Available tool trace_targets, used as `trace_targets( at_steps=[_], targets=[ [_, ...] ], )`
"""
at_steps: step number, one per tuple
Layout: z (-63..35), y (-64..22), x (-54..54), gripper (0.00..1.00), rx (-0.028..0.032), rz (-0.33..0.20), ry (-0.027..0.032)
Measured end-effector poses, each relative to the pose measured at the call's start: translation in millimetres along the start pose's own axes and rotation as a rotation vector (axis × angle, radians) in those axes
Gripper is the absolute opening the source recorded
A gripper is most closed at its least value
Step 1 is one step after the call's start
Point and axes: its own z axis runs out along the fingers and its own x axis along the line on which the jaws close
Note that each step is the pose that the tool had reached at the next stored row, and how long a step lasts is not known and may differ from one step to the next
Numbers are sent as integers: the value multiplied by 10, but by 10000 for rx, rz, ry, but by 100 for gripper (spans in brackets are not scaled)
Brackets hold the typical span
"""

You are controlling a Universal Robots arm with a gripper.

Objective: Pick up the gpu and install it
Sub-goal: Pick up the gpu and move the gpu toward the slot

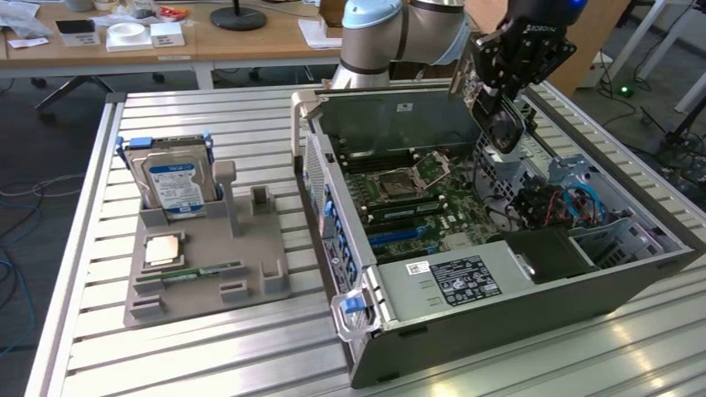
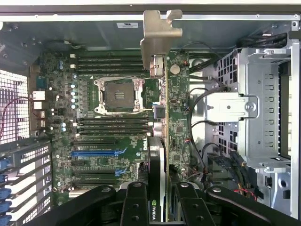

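Overhead, one gripper (image 2: 159,190) has its two fingers (image 2: 135,203) clamped on the single gpu (image 2: 178,108), which hangs above the motherboard (image 1: 408,198) of the one open computer case (image 1: 497,310). At the exterior view's left, one grey holder (image 1: 259,281) carries one hard drive (image 1: 177,182), one CPU (image 1: 162,248) and one RAM stick (image 1: 204,271).

Little here for you to read.
- Gripper (image 1: 497,107) housing, exterior view: pale brand lettering, looks like ROBOTIQ, faint.
- gpu (image 2: 177,122), wrist view: green-white logo (image 2: 154,210) on black cooler edge between gripper fingers, NVIDIA-style eye mark, the word NVIDIA legible beside it.
- Power supply label (image 1: 465,279): dark panel, dense pale print and symbols, too small for you to read.
- Hard drive (image 1: 177,178): blue-white label, print illegible.
- White sticker (image 2: 128,25) on chassis wall: barcode-like lines, unreadable.
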Motion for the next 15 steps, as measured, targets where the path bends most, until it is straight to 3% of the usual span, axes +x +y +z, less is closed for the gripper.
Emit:
trace_targets(
  at_steps=[15],
  targets=[
    [1,5,-111,27,0,-1,0]
  ],
)
